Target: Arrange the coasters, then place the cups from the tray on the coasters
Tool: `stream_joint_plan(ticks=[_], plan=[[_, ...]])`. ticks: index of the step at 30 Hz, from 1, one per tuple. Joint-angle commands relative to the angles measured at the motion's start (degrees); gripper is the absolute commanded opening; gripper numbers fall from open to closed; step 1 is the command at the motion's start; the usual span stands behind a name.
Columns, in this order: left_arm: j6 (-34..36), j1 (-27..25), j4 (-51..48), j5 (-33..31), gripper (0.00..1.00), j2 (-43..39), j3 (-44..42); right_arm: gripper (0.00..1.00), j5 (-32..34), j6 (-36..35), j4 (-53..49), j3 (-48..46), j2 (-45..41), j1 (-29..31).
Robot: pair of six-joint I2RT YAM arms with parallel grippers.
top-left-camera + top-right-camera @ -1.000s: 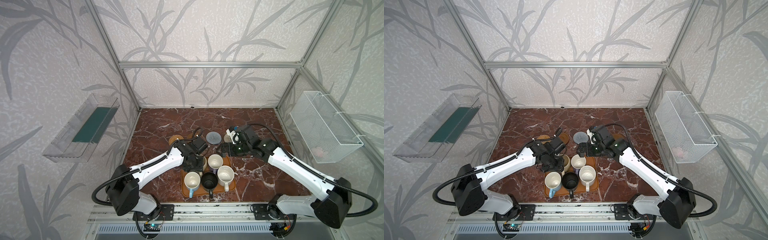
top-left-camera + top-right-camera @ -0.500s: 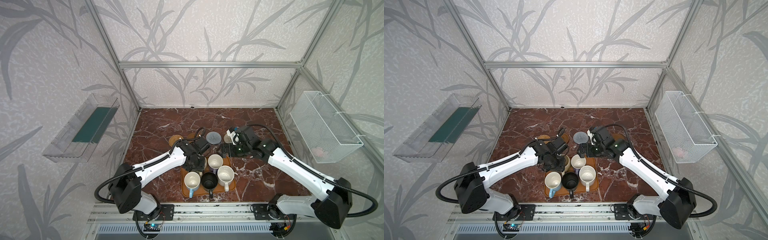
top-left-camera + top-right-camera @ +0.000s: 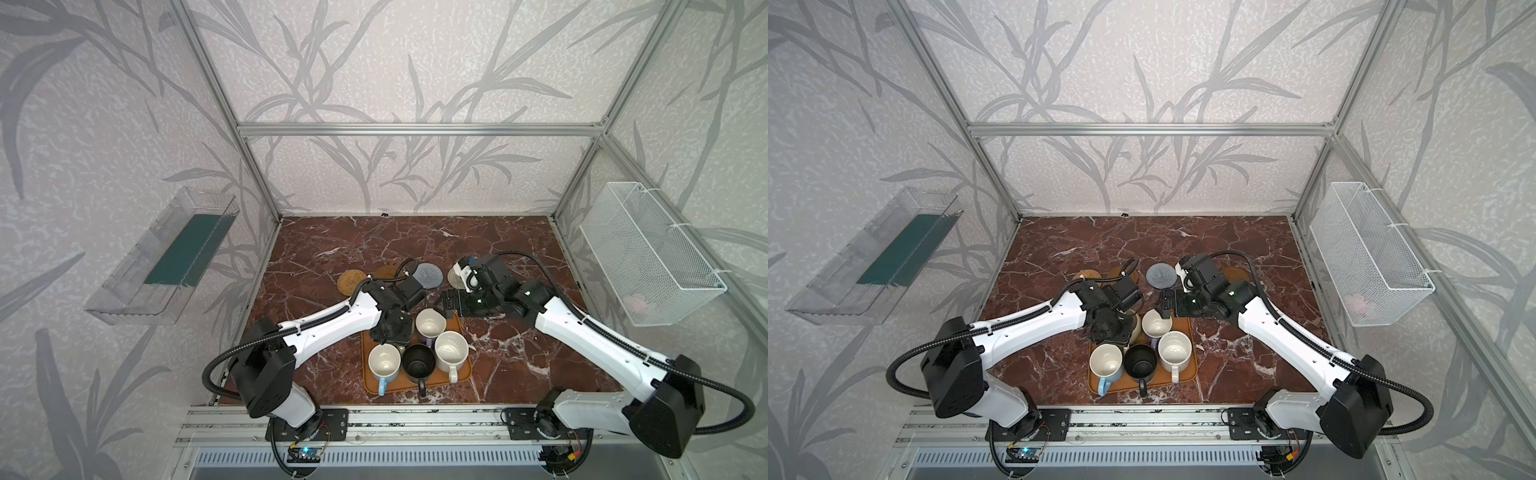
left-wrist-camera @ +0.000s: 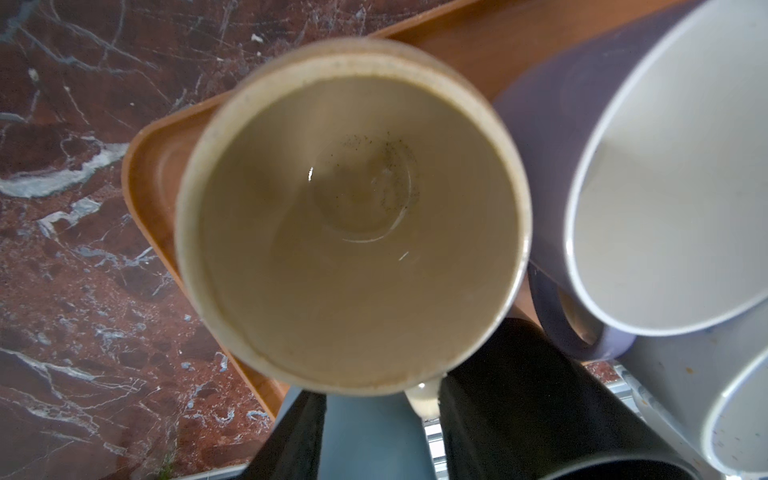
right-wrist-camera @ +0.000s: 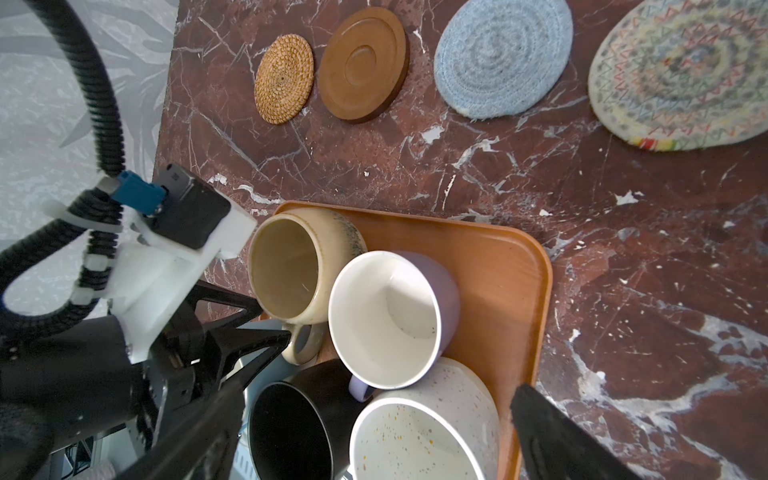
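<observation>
Orange-brown tray (image 3: 399, 386): sitting at lower centre of both top views, carrying all five mugs.
Beige mug (image 4: 353, 232): filling the middle of the left wrist view, standing in the tray's upper-left corner. In a top view only a sliver (image 3: 1136, 326) is peeking out from under the left arm (image 3: 1038, 322).
Left gripper (image 5: 272, 324): reaching in at the beige mug's handle, left of centre in the right wrist view. Its fingers are standing slightly apart, and I cannot tell whether they are pinching the handle.
Right gripper (image 3: 450, 306): hovering over the tray's upper-right corner, jaws spread wide, carrying nothing.
Other mugs: lavender mug (image 3: 430, 323) standing just beside the beige one. Light blue mug (image 3: 384, 361), black mug (image 3: 418, 361) and white mug (image 3: 451, 351) are lining the tray's lower edge.
Coasters: rattan coaster (image 5: 284, 79), brown coaster (image 5: 363, 64), blue-grey coaster (image 5: 503, 58) and cream rope coaster (image 5: 681, 75) are lying in a row across the top of the right wrist view, off the tray.
Second brown coaster (image 3: 1235, 274): showing only in a top view, right of centre behind the right arm (image 3: 1287, 332).
</observation>
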Motion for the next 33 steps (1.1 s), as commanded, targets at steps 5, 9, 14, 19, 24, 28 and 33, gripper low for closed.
stream_joint_plan(ticks=[5, 9, 14, 19, 24, 28, 33], plan=[[-0.3, -0.3, 0.2, -1.5, 0.47, 1.2, 0.9, 0.99, 0.7, 0.5, -0.2, -0.5, -2.1, 0.3], [-0.7, -0.4, 0.7, -1.4, 0.46, 1.5, 0.7, 0.99, 0.3, 0.8, 0.1, -0.6, -1.9, 0.3], [-0.9, -0.4, 0.4, -2.1, 0.44, 2.0, 0.5, 0.99, 0.3, 0.8, 0.1, -0.5, -2.0, 0.3], [-1.4, -0.5, 0.2, -3.1, 0.41, 1.7, 0.7, 0.99, 0.4, 0.8, 0.2, -0.9, -2.0, 0.3], [-1.5, -0.6, 0.1, -3.9, 0.42, 1.4, 1.0, 0.99, 0.4, 0.8, 0.3, -1.0, -1.9, 0.3], [-1.3, -0.6, 0.3, -3.7, 0.41, 2.2, 1.5, 0.99, 0.4, 1.0, 0.7, -1.4, -2.0, 0.3], [-3.3, -1.0, 2.0, -4.1, 0.41, 1.6, 1.0, 0.99, 0.7, 1.3, 2.5, -2.8, -3.4, 0.3]])
